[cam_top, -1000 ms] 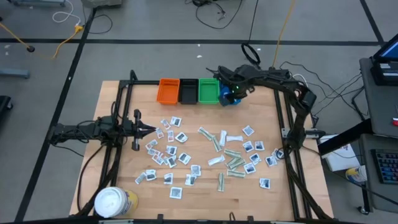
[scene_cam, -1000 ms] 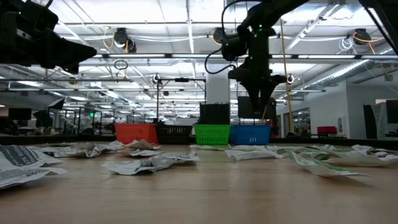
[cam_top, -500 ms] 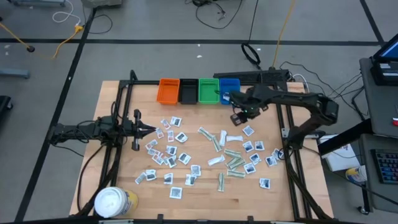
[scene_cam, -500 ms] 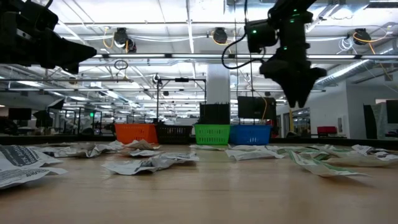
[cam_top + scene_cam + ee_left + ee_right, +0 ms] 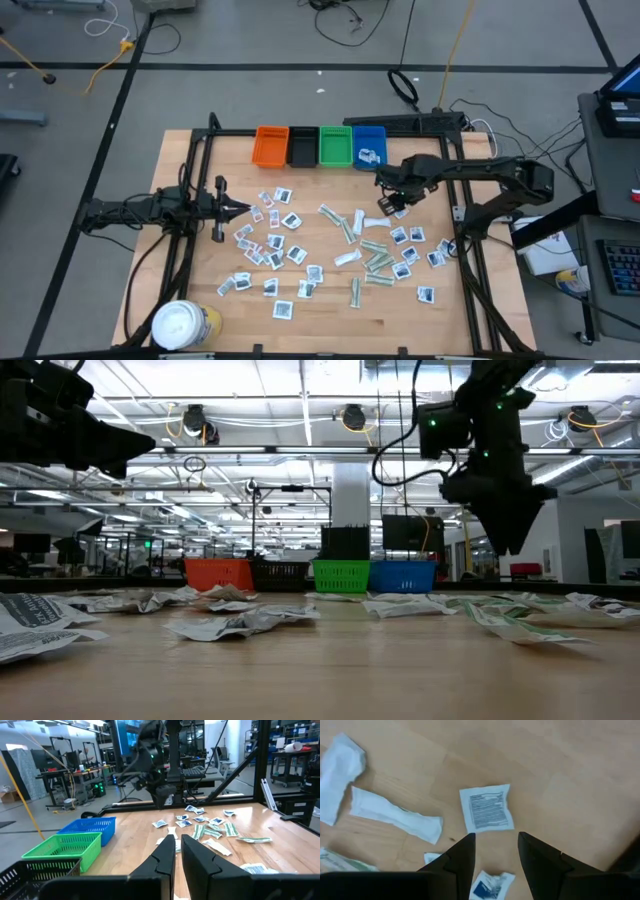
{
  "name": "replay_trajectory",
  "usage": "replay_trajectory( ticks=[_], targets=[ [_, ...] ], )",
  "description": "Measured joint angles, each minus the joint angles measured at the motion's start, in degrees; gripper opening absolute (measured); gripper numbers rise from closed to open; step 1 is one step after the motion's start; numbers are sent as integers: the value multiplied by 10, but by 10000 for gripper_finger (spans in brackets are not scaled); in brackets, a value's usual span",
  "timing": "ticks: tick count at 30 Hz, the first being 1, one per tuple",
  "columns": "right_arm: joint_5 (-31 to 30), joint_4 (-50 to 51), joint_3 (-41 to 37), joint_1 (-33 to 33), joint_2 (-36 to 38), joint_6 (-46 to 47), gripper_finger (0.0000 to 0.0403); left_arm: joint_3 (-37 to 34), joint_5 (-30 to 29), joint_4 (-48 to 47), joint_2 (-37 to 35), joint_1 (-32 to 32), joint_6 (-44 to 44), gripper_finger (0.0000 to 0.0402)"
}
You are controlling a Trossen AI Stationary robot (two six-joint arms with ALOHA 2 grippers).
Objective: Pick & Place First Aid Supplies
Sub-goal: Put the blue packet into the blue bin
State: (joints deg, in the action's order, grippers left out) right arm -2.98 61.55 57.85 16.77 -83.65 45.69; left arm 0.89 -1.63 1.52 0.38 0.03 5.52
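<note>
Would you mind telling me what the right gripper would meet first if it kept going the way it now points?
Probably the white square sachet with dark print, flat on the table just ahead of the right gripper's open jaws; a blue-printed sachet lies nearer, but depth is unclear.

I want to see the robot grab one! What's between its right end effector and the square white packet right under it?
Nothing. In the right wrist view, only bare wood separates the open right end effector from the square white packet.
</note>
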Motion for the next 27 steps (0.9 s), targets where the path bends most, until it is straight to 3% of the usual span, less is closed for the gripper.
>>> replay_trajectory(
  ticks=[18,22,27],
  targets=[
    [0,-195,-149,-4,1,1,139,0,0,0,0,0,0,37],
    [0,-201,-151,-4,1,1,102,0,0,0,0,0,0,37],
    [3,-219,-152,-4,0,-20,16,0,0,0,0,0,0,37]
  ],
)
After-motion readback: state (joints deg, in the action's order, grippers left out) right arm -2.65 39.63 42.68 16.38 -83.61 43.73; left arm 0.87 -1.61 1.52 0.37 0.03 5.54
